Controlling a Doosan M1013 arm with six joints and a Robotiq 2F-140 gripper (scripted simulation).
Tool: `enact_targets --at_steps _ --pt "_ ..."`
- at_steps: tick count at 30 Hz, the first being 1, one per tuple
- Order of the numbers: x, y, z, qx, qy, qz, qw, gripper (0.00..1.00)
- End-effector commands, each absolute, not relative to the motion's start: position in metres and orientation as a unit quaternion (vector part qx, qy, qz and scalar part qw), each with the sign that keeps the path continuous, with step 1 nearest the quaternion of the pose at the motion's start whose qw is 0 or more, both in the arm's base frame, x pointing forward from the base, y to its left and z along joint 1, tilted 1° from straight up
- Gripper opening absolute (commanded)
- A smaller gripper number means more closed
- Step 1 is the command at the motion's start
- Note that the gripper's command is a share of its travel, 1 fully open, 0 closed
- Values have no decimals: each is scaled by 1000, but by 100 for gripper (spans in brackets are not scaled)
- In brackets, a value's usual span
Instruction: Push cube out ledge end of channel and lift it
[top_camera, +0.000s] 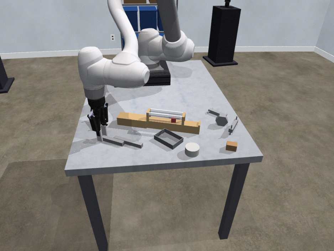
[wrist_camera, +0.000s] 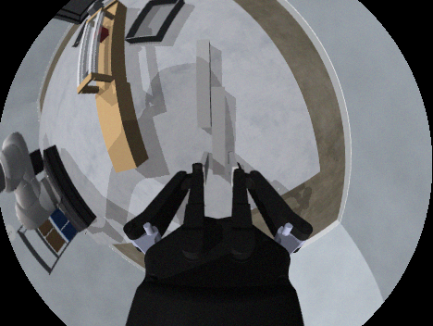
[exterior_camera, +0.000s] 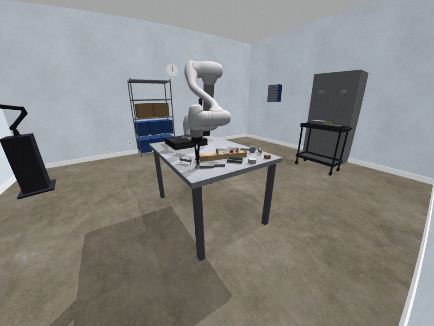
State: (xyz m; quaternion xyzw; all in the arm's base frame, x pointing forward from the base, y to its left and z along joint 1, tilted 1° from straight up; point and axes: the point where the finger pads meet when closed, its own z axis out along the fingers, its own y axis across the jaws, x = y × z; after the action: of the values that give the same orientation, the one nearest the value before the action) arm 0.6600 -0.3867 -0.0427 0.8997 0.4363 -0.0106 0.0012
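The dark red cube [top_camera: 173, 119] [exterior_camera: 231, 151] [wrist_camera: 105, 33] sits inside the wooden channel [top_camera: 134, 122] [wrist_camera: 113, 144], under its clear rods and towards the right in the top view. The short ledge [top_camera: 192, 123] with its raised lip [top_camera: 199, 124] is at the right end; the longer block end is at the left. A grey stepped bar [top_camera: 133, 143] [wrist_camera: 204, 83] lies on the table in front of the channel's left end. My gripper [top_camera: 102, 133] [wrist_camera: 218, 158] points down, partly open, with its fingertips on either side of the bar's left end. Contact with the bar cannot be told.
A dark open tray [top_camera: 163, 142] [wrist_camera: 145, 40] lies in front of the channel, with a pale cylinder [top_camera: 192, 150] beside it. An orange block [top_camera: 231, 146] is near the front right. A hexagonal grey piece [top_camera: 221, 120] and a bracket [top_camera: 233, 126] lie beyond the lip end.
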Motion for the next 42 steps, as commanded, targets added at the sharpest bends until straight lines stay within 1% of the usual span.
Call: enact_targets --at_steps 1,36,39,42 --pt "660 -387 -42 900 436 -10 1 0" --pt "660 -387 -41 900 436 -10 1 0" --pt "660 -387 -29 900 436 -10 1 0" --pt "661 -386 0 900 436 -10 1 0"
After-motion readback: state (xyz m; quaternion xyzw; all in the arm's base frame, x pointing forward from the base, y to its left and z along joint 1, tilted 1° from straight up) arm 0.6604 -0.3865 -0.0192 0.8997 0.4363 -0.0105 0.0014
